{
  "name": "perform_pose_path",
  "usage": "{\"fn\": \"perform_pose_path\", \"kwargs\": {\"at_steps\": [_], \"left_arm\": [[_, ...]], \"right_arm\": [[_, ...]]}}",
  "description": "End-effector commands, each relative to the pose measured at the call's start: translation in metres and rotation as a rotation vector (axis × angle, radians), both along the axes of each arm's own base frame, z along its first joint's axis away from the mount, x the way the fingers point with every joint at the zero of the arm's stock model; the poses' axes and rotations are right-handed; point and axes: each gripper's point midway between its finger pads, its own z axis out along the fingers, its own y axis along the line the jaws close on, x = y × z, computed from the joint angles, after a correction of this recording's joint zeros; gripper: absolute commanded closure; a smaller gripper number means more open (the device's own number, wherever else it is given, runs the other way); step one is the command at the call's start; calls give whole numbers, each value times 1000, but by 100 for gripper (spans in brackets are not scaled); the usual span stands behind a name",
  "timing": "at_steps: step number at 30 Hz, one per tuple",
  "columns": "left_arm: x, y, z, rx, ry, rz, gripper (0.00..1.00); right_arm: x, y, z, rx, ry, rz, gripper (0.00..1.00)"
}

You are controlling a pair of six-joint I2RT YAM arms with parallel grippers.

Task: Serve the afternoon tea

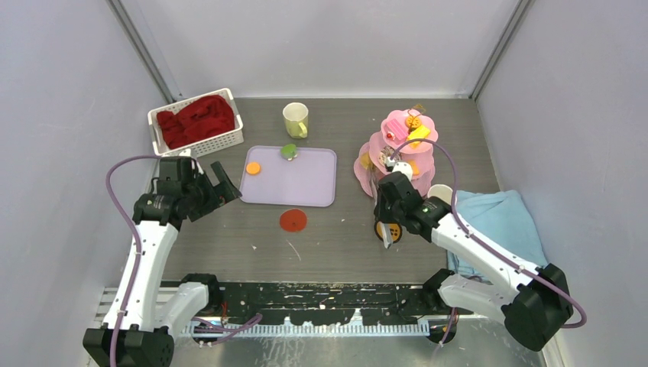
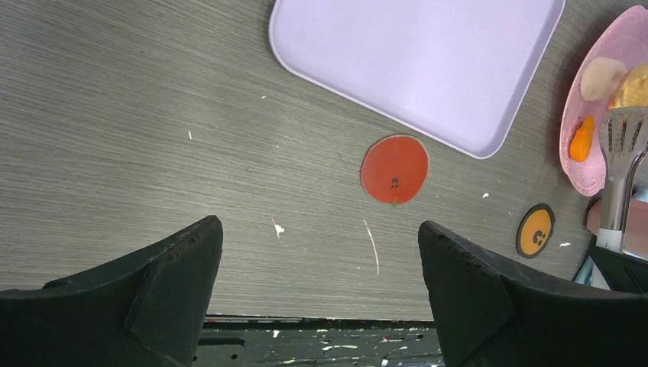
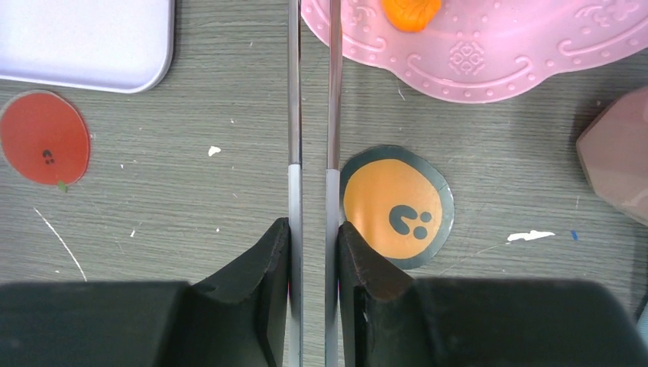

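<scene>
My right gripper [image 3: 313, 229] is clamped on the tongs [image 3: 294, 99], with the pink stand [image 3: 489, 57] just past its fingertips [image 3: 267, 256]. The left gripper [image 2: 321, 252] is splayed and idle. Next I'd nip that orange sweet [image 3: 411, 11], I reckon.

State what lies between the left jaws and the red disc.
Only flecked bare table; the left wrist view shows it between the red disc and the left gripper, jaws open.

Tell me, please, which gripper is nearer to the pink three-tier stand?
Right. The right gripper, shut on tongs, is just in front of the stand; the left gripper is open, beyond the lavender tray to its left.
</scene>
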Motion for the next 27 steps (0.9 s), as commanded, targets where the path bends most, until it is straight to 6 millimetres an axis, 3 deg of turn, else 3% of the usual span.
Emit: {"fn": "perform_pose_path", "kwargs": {"at_steps": [1,10,21,27], "left_arm": [[3,1,2,2,-24,-2,2],[4,2,-1,7,-16,-4,2],[7,3,-1,14,-13,-4,2],[9,5,-3,28,-9,-4,2]], "right_arm": [[17,11,15,61,-73,6,99],[34,3,7,86,-76,-28,99],[70,-3,24,149,-138,-86,99],[77,2,28,190,-143,-79,99]]}}
